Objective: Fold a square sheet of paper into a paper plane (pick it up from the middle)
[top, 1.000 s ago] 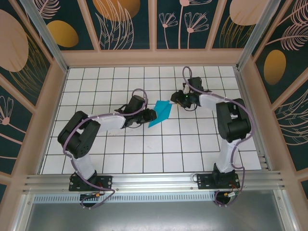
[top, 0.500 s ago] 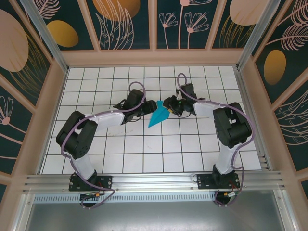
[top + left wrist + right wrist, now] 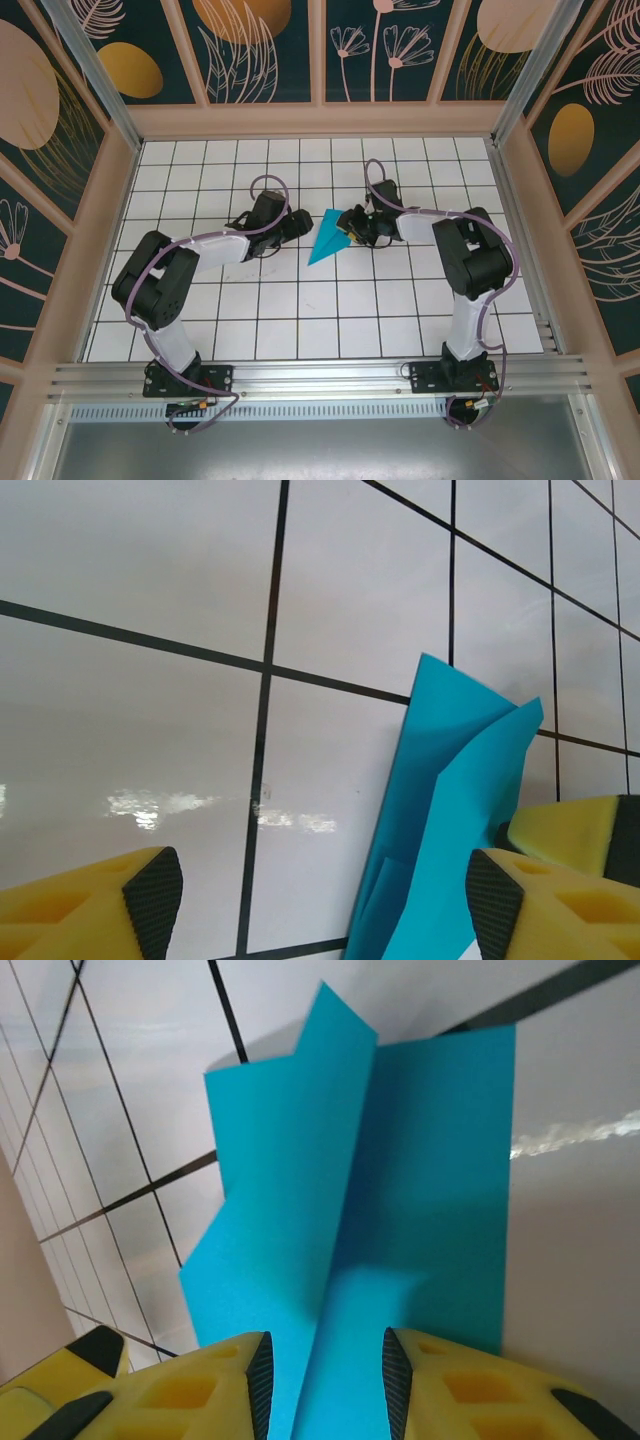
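- The paper (image 3: 328, 238) is folded into a layered, pointed shape. It sits near the middle of the bench (image 3: 300, 320), a little toward the far edge, between the two arms, with its tip aimed at the near left corner.
- The right jaws are closing over its blunt end at the central fold. In the right wrist view the spine runs straight between the two yellow fingers, and a flap lifts off the bench beside it.
- The left jaws are spread wide and hold nothing. They sit low over the bench with the paper's left edge just ahead of them.
- The paper looks very light and thin, so any brush from a finger would likely shove it. The glossy tiles give it little to catch on, so it may skate.
- The layered spine is probably the stiffest part. The single-layer flaps look soft and springy, likely to gape open or crumple.
- The best hold is on the spine around mid-length, with the jaws across all layers and only a light squeeze. The tip and the flap edges are best avoided.
- With one pinch at the end, the paper can pivot or droop.
- A hard squeeze risks stray creases, and two arms pulling against each other could tear it.
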Controlling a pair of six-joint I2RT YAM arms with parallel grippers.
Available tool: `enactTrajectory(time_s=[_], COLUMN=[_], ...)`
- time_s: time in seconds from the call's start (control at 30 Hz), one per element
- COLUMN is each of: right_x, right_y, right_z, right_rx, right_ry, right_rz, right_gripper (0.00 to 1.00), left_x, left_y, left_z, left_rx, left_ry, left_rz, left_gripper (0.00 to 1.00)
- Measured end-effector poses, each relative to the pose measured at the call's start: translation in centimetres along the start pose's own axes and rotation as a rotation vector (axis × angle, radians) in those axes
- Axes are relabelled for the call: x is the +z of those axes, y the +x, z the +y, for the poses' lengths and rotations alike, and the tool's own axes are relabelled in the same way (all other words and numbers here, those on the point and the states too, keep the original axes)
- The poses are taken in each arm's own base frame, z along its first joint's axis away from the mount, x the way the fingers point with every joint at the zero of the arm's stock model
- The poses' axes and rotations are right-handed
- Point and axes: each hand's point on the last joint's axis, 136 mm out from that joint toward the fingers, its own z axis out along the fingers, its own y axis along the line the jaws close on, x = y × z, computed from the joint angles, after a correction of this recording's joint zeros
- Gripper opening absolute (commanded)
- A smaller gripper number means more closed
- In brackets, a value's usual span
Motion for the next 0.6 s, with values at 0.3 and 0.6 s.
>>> enactTrajectory(time_s=[0.3,0.6], right_x=[0.9,1.1], right_y=[0.7,0.6], right_z=[0.4,2.9], right_rx=[-0.006,-0.055], right_ry=[-0.04,-0.148], right_rz=[0.039,0.039], right_gripper=[0.33,0.26], left_x=[-0.4,-2.2], left_y=[-0.9,-2.4], left_z=[0.5,-0.2], left_rx=[-0.015,-0.003], left_ry=[-0.005,0.027], left_rz=[-0.031,-0.077], left_gripper=[0.9,0.99])
